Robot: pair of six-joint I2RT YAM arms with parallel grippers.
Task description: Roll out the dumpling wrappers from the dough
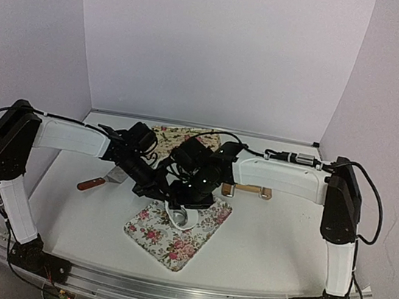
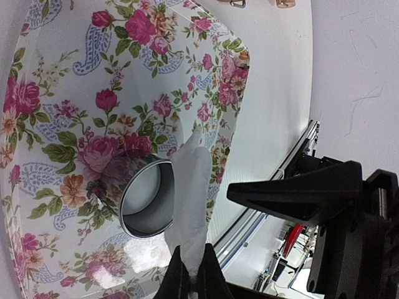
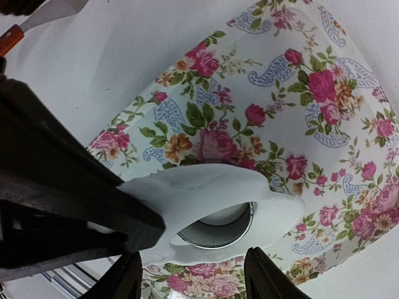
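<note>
The dough [image 3: 206, 187] is a thin white flattened patch with a round hole. My left gripper [image 2: 193, 274] is shut on its edge and holds it lifted and drooping over the shiny metal ring [image 2: 149, 199]. The ring [image 3: 218, 227] stands on the near flowered tray [image 1: 179, 243] and shows through the hole. A pale floor shows inside the ring; I cannot tell whether it is a dumpling wrapper. My right gripper [image 3: 193, 277] is open and empty, just above the ring and dough, close beside the left gripper [image 1: 166, 189].
A second flowered tray [image 1: 176, 133] lies at the back behind the arms. A scraper with a brown handle [image 1: 94, 183] lies left of the tray. A wooden-handled tool [image 1: 249, 191] lies to the right. The table's front rail [image 2: 268, 199] is near the tray.
</note>
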